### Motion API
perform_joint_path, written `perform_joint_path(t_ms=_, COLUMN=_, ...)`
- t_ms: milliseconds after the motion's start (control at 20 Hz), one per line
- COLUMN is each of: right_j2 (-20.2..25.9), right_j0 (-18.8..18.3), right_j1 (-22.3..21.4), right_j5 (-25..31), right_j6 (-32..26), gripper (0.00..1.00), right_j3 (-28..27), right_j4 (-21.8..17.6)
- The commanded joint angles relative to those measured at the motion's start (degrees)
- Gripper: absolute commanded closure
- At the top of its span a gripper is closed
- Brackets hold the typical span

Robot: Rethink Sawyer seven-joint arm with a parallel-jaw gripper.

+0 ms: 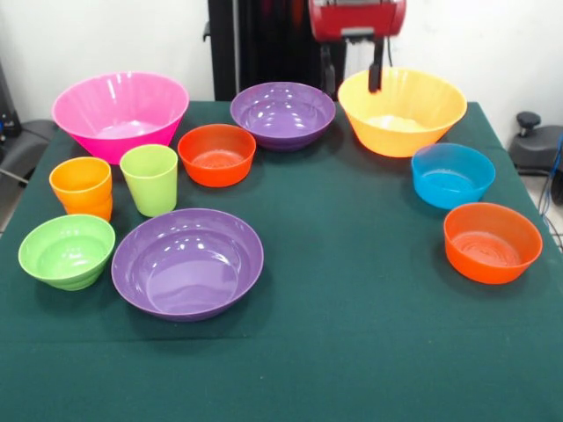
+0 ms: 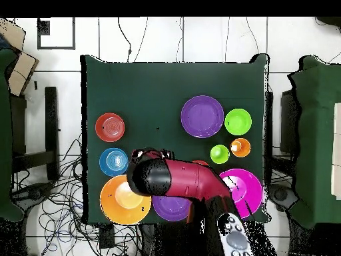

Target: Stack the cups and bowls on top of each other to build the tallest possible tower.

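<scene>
Seen across a green-clothed table [image 1: 369,352], with nothing stacked yet. Largest first: a red and black arm [image 2: 183,179], coming down at the far edge and ending in a dark end effector [image 1: 376,77] that hangs over open table in front of a large yellow-orange bowl [image 1: 413,119]. Opening wide, two dark finger-like tips showing.

Well off to the end effector's side along the same far edge, a large pink bowl [image 1: 120,112]. Between pink bowl and end effector, a wide purple bowl [image 1: 282,114], just beside the yellow-orange one. Well away toward the camera, a second wide purple bowl [image 1: 187,262], lying flat and empty.

Near the end effector on the other side and slightly forward, a blue bowl [image 1: 452,174]; beyond that, farther forward, a small red-orange bowl [image 1: 492,242]. Another small red-orange bowl [image 1: 216,154] just in front of the far purple one. Far from the end effector, at the table's corner area, a small lime-green bowl [image 1: 67,251].

Smallest: a lime-green cup [image 1: 149,179] and an orange cup [image 1: 82,187], upright and side by side, in front of the pink bowl.
</scene>
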Motion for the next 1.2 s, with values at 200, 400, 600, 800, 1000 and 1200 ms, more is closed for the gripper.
perform_joint_path(t_ms=200, right_j2=3.49, right_j0=4.63, right_j1=-10.47, right_j5=2.91, right_j6=6.14, gripper=0.00, right_j3=14.10, right_j4=0.21)
perform_joint_path(t_ms=400, right_j2=0.66, right_j0=7.82, right_j1=-9.47, right_j5=0.18, right_j6=8.35, gripper=0.00, right_j3=13.48, right_j4=-2.23)
perform_joint_path(t_ms=600, right_j2=-3.17, right_j0=12.25, right_j1=-6.28, right_j5=-6.01, right_j6=11.27, gripper=0.00, right_j3=13.66, right_j4=-4.61)
perform_joint_path(t_ms=800, right_j2=-3.94, right_j0=11.77, right_j1=-2.00, right_j5=-14.11, right_j6=10.50, gripper=0.00, right_j3=15.48, right_j4=-5.57)
perform_joint_path(t_ms=1000, right_j2=-3.78, right_j0=9.90, right_j1=0.36, right_j5=-17.08, right_j6=9.21, gripper=0.00, right_j3=15.76, right_j4=-6.03)
perform_joint_path(t_ms=1200, right_j2=-2.48, right_j0=8.02, right_j1=1.07, right_j5=-18.29, right_j6=8.68, gripper=0.00, right_j3=16.53, right_j4=-5.58)
